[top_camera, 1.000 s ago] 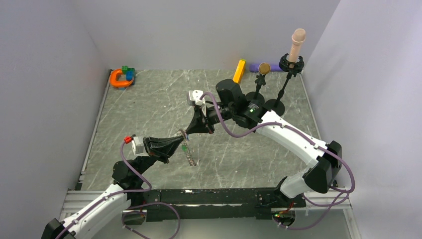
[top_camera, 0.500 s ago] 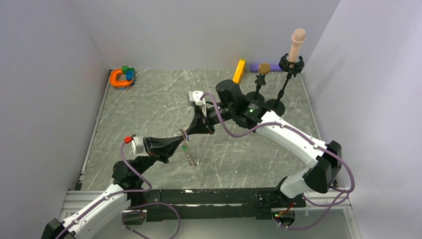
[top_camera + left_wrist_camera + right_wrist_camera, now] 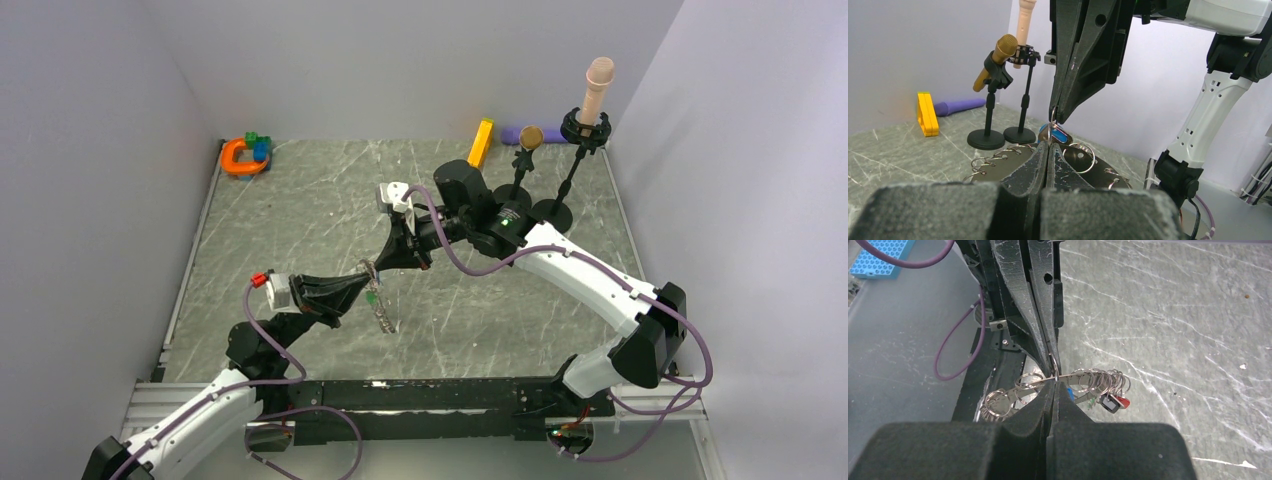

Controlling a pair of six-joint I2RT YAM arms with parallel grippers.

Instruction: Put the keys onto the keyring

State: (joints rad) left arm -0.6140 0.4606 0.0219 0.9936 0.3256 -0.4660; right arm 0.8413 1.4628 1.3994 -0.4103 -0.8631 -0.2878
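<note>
**Both arms meeting above the middle of the table [image 3: 300, 200].**

- **Left gripper [image 3: 1048, 148]:** its fingers are pressed together and clamped on the flat band of the keyring [image 3: 1079, 161]. In the left wrist view these fingers hide the near part of the ring.
- **Right gripper [image 3: 1053, 388]:** it is also clenched, tip to tip with the left one. It pinches the small wire loop that carries the blue key [image 3: 1059, 135], and the loop pokes out past its fingertips. Whether these fingers also nip the ring's band cannot be told, because the two tips overlap in every view.
- **The keys [image 3: 1113, 401]:** red, dark and green heads hang bunched on small wire loops at one end of the ring, beyond the grip. The loops overlap too closely for the keys to be counted.
- **Overhead view:** the ring shows only edge-on, as a thin sliver hanging below the grippers with a green speck beside it. Whether its lower end touches the table cannot be made out.
- **Far edge:** an orange toy [image 3: 240, 158] sits in the left corner. To the right are a yellow bar [image 3: 481, 142] and two microphones on stands [image 3: 530, 137]. A purple object [image 3: 955, 106] lies just beside the bar.
</note>
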